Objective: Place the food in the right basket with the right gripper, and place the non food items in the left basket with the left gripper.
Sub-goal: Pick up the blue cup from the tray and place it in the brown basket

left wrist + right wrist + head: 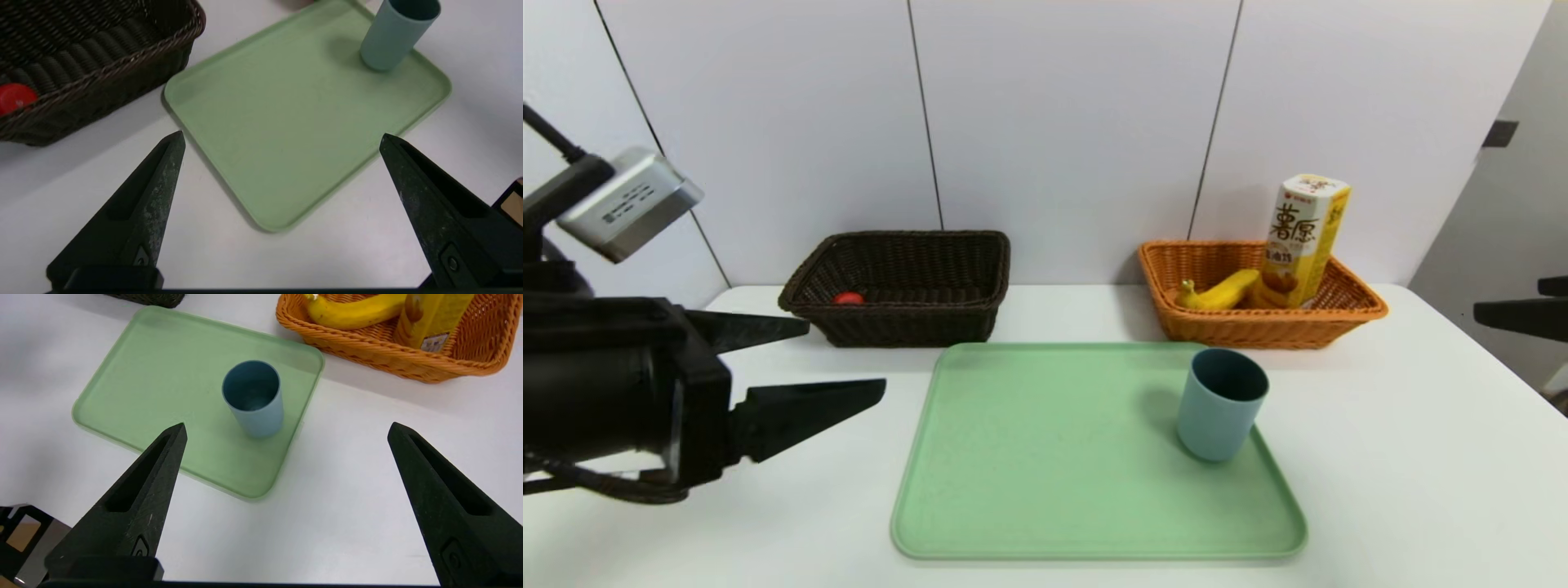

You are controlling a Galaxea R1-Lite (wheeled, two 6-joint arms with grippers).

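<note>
Grey-blue cup [1221,404] is standing upright on green tray [1045,457], right of frame centre. Judged light, rigid, smooth plastic; grip mid-wall. Left gripper [845,359] is hovering at frame left, fingers apart, empty. Right gripper [286,430] is waiting w/ fingers apart, empty.

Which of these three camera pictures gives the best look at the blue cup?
The right wrist view: the cup stands upright on the green tray, whole, with its inside visible. The head view shows it whole from the side. The left wrist view cuts off its rim at the picture's edge.
</note>
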